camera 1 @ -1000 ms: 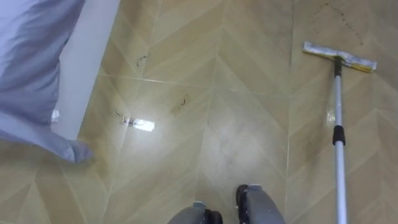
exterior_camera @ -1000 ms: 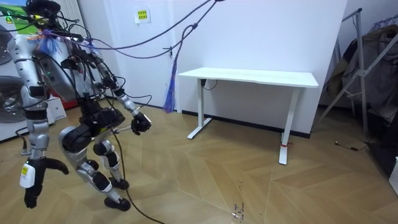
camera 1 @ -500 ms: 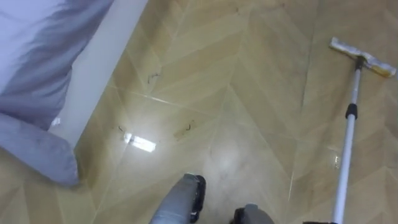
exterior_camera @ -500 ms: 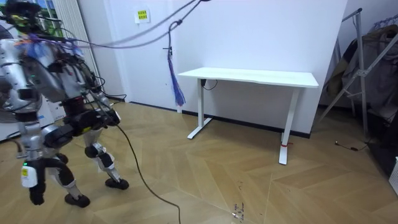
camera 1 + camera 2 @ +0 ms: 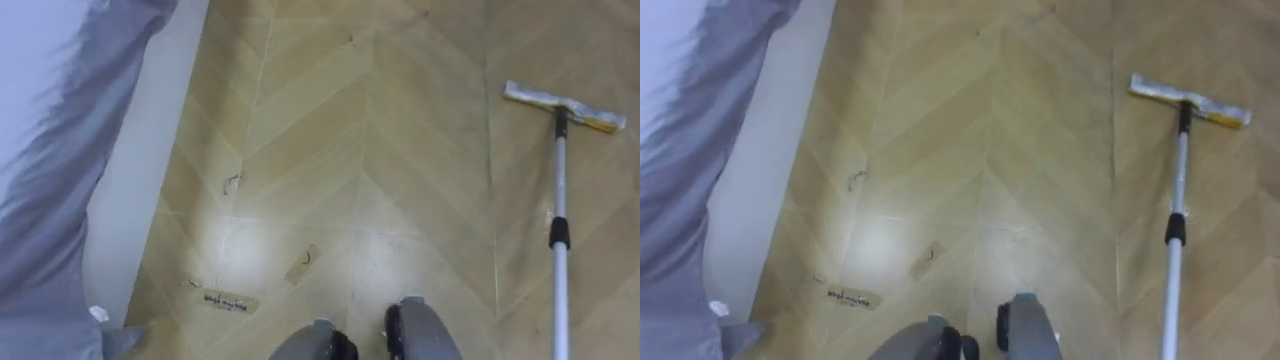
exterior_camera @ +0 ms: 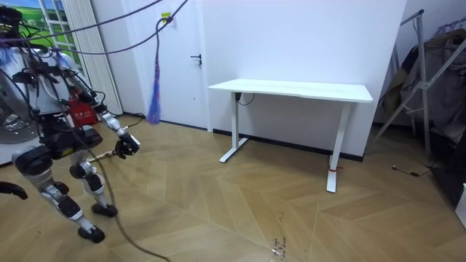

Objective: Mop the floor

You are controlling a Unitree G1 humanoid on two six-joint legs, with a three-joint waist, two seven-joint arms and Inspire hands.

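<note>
Stands on the wood floor (image 6: 291,218) at the room view's left, well apart from the white surface (image 6: 291,89). Holds one hand (image 6: 126,145) out in front; cannot tell its fingers open from closed, nor left from right. Looks down on the mop (image 5: 559,200) at the right, with flat head (image 5: 565,106) far and pole (image 5: 556,290) reaching near beside the feet. Has grey bedding (image 5: 50,150) along the left.
</note>
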